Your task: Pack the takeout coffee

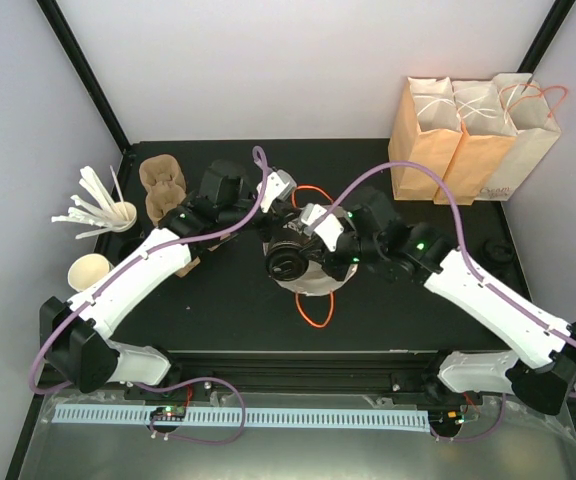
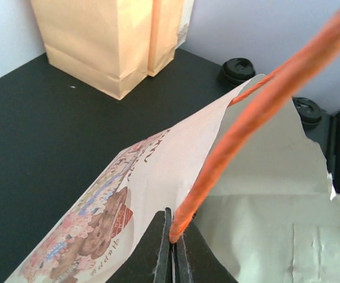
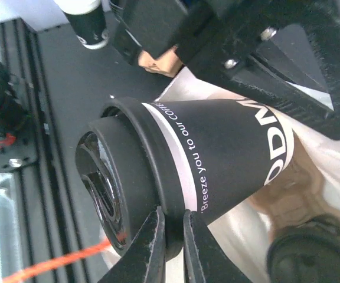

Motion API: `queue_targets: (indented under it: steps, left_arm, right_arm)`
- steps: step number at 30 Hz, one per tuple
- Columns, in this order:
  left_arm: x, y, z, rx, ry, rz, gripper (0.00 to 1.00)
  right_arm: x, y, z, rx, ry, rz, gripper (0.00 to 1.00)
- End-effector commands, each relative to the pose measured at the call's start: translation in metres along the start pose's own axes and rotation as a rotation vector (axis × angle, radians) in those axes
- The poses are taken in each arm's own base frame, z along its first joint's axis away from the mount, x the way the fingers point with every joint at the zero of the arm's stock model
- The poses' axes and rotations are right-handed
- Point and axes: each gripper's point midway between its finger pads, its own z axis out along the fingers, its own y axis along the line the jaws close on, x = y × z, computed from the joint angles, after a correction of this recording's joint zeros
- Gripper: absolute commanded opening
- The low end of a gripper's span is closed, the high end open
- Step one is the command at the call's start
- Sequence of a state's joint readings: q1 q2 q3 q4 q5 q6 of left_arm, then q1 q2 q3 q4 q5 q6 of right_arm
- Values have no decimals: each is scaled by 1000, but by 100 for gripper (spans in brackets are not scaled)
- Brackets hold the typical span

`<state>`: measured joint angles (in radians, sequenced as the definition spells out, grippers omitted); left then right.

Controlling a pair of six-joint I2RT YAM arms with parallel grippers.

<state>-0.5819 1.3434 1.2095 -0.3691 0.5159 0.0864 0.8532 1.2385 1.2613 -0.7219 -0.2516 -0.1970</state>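
**Top view**
Table: black; it carries everything listed.
Bag: white, lying at the table's centre, mostly hidden under both arms.
Handle: orange cord loop on the bag's far side. A second loop lies toward the near edge.
Cup: black, on its side over the bag at the table's centre, lid end showing.
Left tool: at the bag's far side; its state cannot be told here.
Right tool: against the cup; its state cannot be told here.
Brown bags: three, upright, in the far right corner.
Stirrers: white, standing in a cup near the left edge.
Pale cup: near the left edge.
Carriers: brown, toward the far left.

**Left wrist view**
Left tool: narrow, pinched on the handle.
Bag: printed side at left, mouth open, pale inside showing.
Loose lids: two, black, on the table beyond the bag, apart from each other.
Brown bags: upright toward the far edge.

**Right wrist view**
Right tool: narrow, clamped on the rim of the lid.
Cup: lidded, on its side over the bag's pale paper, with white lettering. Its base end is in view below black arm hardware.
Second cup: dark, on the table beyond, well apart.
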Motion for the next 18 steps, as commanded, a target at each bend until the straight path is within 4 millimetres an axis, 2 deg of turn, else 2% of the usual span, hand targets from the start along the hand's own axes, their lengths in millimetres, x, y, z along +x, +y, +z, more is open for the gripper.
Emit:
queue_targets:
  steps: [1, 6, 12, 15, 18]
  left_arm:
    - [-9, 21, -4, -101, 7, 27, 2]
    - [-16, 50, -20, -194, 25, -32, 2]
    - [-19, 75, -35, -289, 0, -95, 2]
    - [-16, 88, -38, -337, -3, -136, 2]
    - [-17, 98, -45, -375, -19, -189, 2]
  right_arm:
    - [-19, 22, -35, -134, -40, 76, 1]
    - [-31, 36, -65, -199, -76, 130, 1]
    - [-46, 18, -99, -185, -77, 295, 1]
    - [-57, 1, -115, -192, -107, 393, 1]
    - [-61, -34, -125, -212, -162, 643, 1]
